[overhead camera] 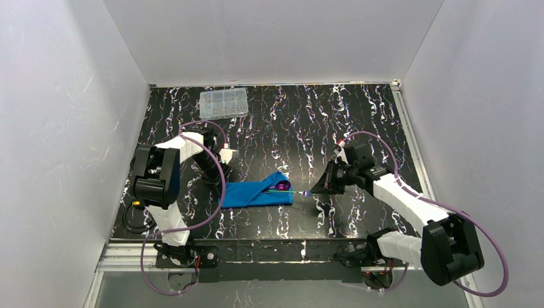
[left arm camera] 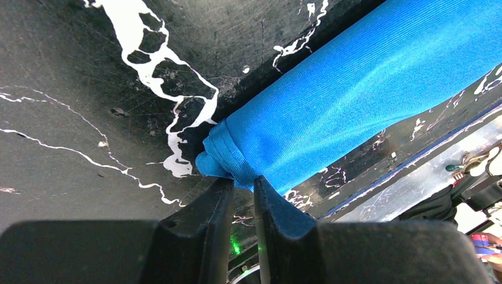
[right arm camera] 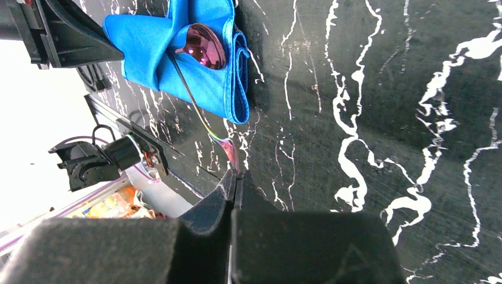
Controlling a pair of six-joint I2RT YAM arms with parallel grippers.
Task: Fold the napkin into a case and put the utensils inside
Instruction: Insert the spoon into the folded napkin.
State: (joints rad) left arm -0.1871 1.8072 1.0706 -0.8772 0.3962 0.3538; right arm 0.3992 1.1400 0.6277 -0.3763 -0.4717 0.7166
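The bright blue napkin [overhead camera: 256, 194] lies folded as a narrow case with a diagonal flap at the table's near middle. A metallic purple-pink utensil, a spoon [right arm camera: 204, 46], rests with its bowl in the case's open right end. A second utensil's thin handle runs out to my right gripper [right arm camera: 237, 173], which is shut on that utensil's head end just right of the case [overhead camera: 310, 192]. My left gripper [left arm camera: 241, 180] is at the case's left end. Its fingertips [left arm camera: 224, 188] pinch the hemmed corner of the cloth [left arm camera: 355, 89].
A clear plastic compartment box [overhead camera: 223, 102] sits at the back left of the black marbled table [overhead camera: 333, 122]. White walls enclose the table on three sides. The metal rail and arm bases run along the near edge [overhead camera: 269, 253].
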